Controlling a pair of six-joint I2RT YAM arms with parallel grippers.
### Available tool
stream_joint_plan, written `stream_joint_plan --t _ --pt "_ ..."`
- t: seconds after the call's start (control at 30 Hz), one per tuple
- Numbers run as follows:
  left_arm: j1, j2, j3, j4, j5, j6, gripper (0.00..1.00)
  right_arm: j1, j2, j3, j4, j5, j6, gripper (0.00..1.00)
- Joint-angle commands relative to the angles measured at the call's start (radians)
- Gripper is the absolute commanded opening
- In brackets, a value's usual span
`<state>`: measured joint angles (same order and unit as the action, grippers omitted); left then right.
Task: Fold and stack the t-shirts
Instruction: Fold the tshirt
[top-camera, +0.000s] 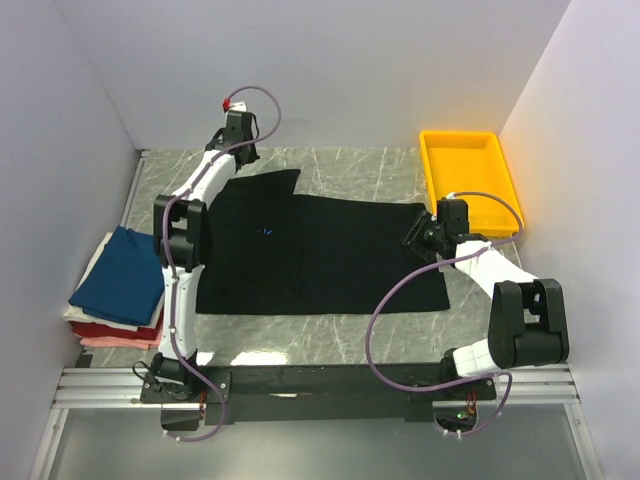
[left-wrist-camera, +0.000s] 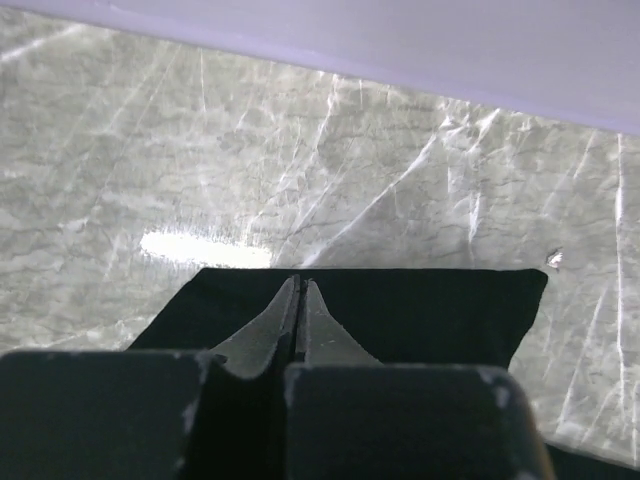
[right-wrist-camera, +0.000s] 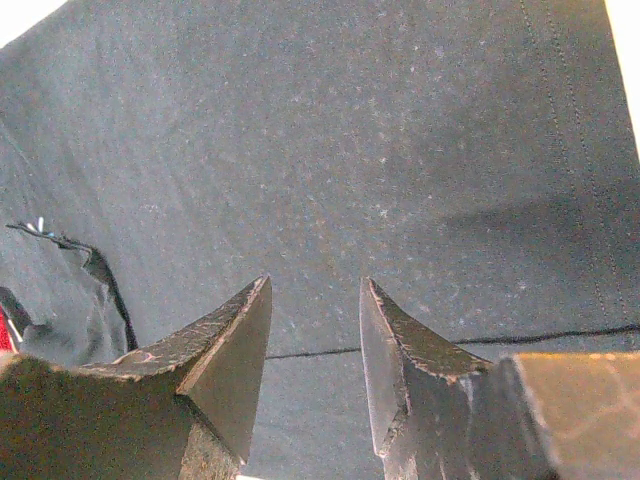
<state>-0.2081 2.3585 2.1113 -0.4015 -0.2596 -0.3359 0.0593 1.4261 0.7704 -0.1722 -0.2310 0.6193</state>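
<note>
A robotics lab test cell is indicated: a marble-patterned table (top-camera: 340, 165) is boxed in by plain white panels (top-camera: 330, 70). A left arm (top-camera: 180, 250) and a right arm (top-camera: 505, 285) are bolted to a metal rail (top-camera: 100, 385). Cables (top-camera: 370, 330) are left exposed.

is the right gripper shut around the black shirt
No, the right gripper has a clear gap between its fingers over the black shirt.

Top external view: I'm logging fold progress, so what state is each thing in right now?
black t-shirt: spread flat, unstacked.
navy t-shirt: folded, lying on the white one.
red t-shirt: folded, under the white one.
yellow tray: empty.
left gripper: shut.
right gripper: open over the black t-shirt.
</note>
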Motion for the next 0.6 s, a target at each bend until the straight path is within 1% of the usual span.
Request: stream_joint_plan --t 0.0,0.03,0.07,0.2,0.27,0.3,0.33,0.57 --pt "-0.001 -0.024 0.036 -0.012 0.031 -0.006 0.13 0.005 -0.009 0.021 0.030 -0.011 -0.007 0.48" --pt "-0.001 0.010 0.056 -0.026 0.036 -0.002 0.23 0.005 -0.010 0.018 0.028 -0.011 -0.009 0.48" --pt "-0.005 0.027 0.074 -0.049 0.039 0.004 0.43 0.005 -0.015 0.018 0.031 -0.010 -0.009 0.48" --pt "-0.028 0.105 0.166 -0.098 0.063 0.053 0.70 0.004 -0.010 0.023 0.030 -0.016 -0.010 0.48" --pt "-0.040 0.145 0.188 -0.111 0.063 0.064 0.75 0.007 -0.007 0.024 0.033 -0.018 -0.009 0.48" --pt "-0.045 0.156 0.205 -0.123 0.062 0.067 0.75 0.005 -0.007 0.023 0.033 -0.018 -0.009 0.48" --pt "-0.047 0.174 0.211 -0.128 0.048 0.064 0.74 0.005 -0.006 0.023 0.033 -0.018 -0.009 0.48" --pt "-0.053 0.219 0.211 -0.146 0.071 0.047 0.69 0.005 0.007 0.021 0.045 -0.028 -0.004 0.48"
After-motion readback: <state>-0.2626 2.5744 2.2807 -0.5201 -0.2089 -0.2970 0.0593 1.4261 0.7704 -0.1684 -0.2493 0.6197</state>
